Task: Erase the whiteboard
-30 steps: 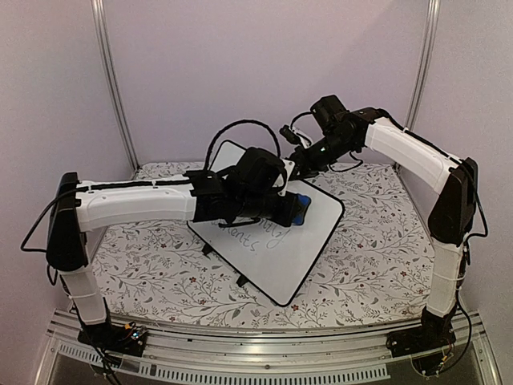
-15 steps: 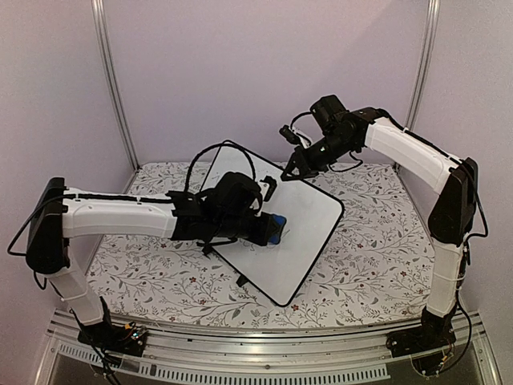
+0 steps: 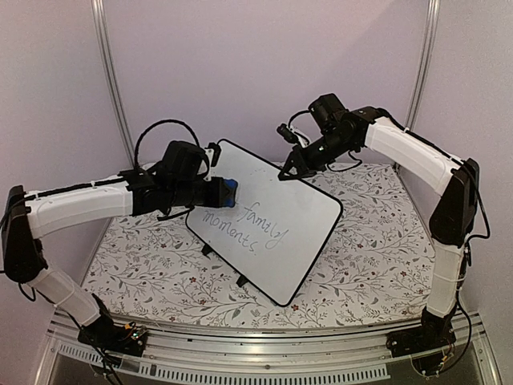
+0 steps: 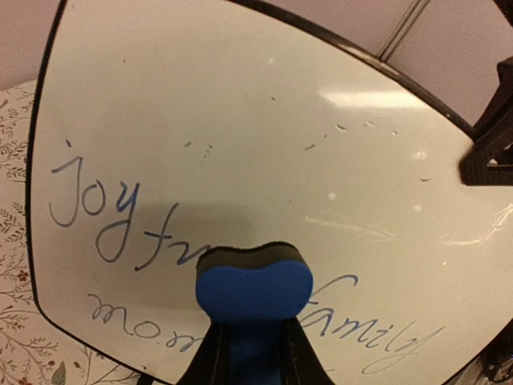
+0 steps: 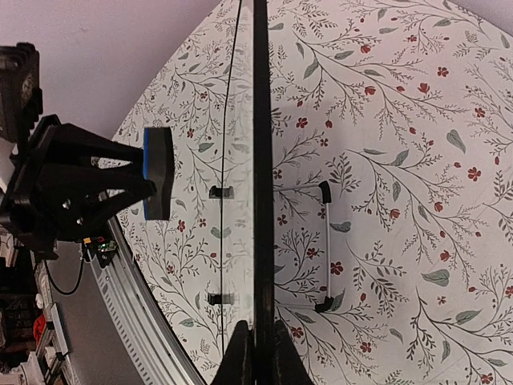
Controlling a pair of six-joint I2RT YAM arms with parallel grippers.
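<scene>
Blue eraser (image 4: 253, 282), pinched in my left gripper (image 4: 252, 357): I'd press flat, sweeping toward three o'clock; right gripper (image 5: 256, 353) clamps the whiteboard (image 3: 309, 210).

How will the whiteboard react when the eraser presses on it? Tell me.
Probably stiff: the whiteboard looks flat inside its black frame. Likely to tip or slide under a push from the eraser, since it leans on small feet; the right gripper pinching its top edge should steady it.
</scene>
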